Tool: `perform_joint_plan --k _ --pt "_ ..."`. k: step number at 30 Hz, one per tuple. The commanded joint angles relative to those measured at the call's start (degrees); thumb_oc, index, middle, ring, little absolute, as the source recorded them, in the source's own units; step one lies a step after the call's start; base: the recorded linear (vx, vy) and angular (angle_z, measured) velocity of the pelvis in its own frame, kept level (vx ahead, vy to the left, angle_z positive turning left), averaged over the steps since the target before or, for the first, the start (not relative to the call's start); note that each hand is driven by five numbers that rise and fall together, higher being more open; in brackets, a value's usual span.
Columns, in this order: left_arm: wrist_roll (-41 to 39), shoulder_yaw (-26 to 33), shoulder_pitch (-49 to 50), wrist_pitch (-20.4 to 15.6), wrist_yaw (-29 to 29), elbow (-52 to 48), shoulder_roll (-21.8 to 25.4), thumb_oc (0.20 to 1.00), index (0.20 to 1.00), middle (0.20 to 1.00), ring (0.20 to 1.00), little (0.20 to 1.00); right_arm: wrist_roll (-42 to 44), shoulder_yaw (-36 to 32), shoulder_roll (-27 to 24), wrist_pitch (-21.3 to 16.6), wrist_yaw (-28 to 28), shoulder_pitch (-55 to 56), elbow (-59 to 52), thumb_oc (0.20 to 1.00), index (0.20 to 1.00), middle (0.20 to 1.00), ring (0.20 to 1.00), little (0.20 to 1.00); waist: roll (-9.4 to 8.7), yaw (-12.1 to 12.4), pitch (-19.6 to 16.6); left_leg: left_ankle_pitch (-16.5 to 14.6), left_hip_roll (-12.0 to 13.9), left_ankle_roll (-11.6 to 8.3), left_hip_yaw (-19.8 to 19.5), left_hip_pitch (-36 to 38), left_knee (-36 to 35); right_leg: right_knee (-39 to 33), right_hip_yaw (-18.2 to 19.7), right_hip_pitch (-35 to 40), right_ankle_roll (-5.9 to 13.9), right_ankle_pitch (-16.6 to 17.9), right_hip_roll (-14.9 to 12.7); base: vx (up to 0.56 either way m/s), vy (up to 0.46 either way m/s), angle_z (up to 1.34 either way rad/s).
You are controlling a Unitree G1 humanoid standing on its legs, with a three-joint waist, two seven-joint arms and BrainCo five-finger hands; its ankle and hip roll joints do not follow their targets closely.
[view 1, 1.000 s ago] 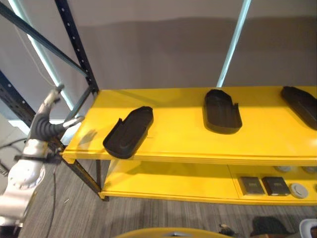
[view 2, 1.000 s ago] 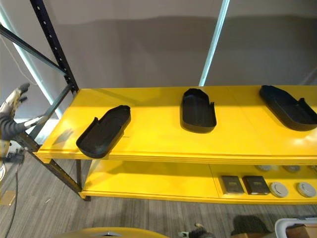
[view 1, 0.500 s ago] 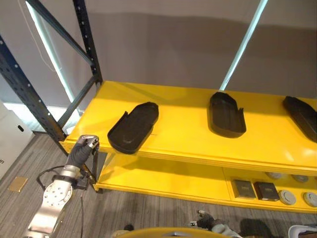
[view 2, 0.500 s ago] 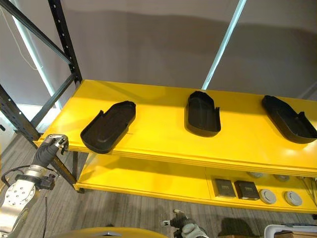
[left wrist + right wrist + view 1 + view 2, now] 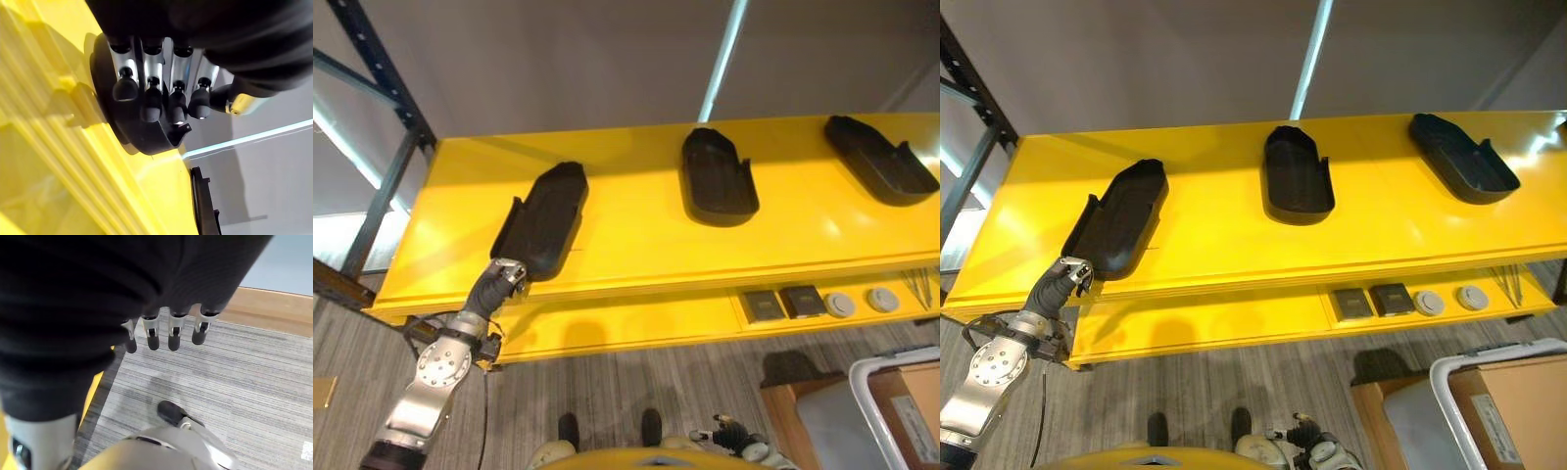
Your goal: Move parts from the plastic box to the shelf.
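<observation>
1. Left eye view. You have the yellow shelf (image 5: pixel 636 235) as landmark. On its top board lie three black moulded parts: the left part (image 5: pixel 540 220) toward the shelf's left end with its near end at the front edge, the middle part (image 5: pixel 717 176) at mid-board, and the right part (image 5: pixel 879 159) toward the right end, all well apart from one another. Your left hand (image 5: pixel 501 284) is at the shelf's front edge, just below the left part's near end.

2. Right eye view. Same shelf, same three parts. On the lower board, toward the right end, you see two dark square pieces (image 5: pixel 1371 300) and two round grey discs (image 5: pixel 1449 298) in a row. On the floor off the shelf's right front corner stands a white-rimmed plastic box (image 5: pixel 1474 406) with a brown carton (image 5: pixel 1523 406) in it. Whether it holds any parts cannot be told.

3. Left wrist view. Your left hand's fingers (image 5: pixel 146 103) are curled, dark tips bunched close in front of the left part's rim, with the thumb set apart to one side. You cannot tell whether they touch or hold it. The middle part lies farther along the shelf.

4. Right wrist view. Your right hand (image 5: pixel 166 335) hangs over grey carpet (image 5: pixel 244 382), away from the shelf, fingers loosely straight and holding nothing.
</observation>
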Motion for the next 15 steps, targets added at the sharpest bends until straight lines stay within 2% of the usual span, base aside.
perform_joint_plan --k 1,9,15 --pt "2.3 0.3 -3.6 -1.7 0.7 -0.4 1.6 0.200 0.200 0.200 0.200 0.200 1.6 1.2 0.5 0.7 -1.0 -1.3 2.9 1.000 1.000 1.000 1.000 1.000 -2.57 -0.5 0.5 -7.2 -0.8 1.03 -1.9 2.8 0.1 0.2 -0.4 0.7 3.00 -5.2 -1.2 0.03 -0.013 -0.13" --pt "3.2 -0.5 -8.9 -1.8 3.6 2.4 -0.8 0.200 0.200 0.200 0.200 0.200 2.9 1.6 1.0 0.3 -1.2 -0.3 1.8 1.000 1.000 1.000 1.000 1.000 -2.71 -1.9 0.5 -7.3 -0.6 0.82 -1.5 2.4 0.1 0.2 -0.1 0.1 2.85 -5.5 -0.8 0.01 -0.005 -0.02" --pt "2.7 -2.2 -14.6 -1.8 6.1 8.6 -2.4 0.200 0.200 0.200 0.200 0.200 3.6 2.3 0.8 0.2 -1.7 -1.3 1.0 1.000 1.000 1.000 1.000 1.000 -3.12 -3.1 0.9 -6.8 -0.2 0.64 -0.8 0.4 0.1 0.2 0.6 -2.4 2.83 -5.1 0.0 -0.01 -0.016 -0.02"
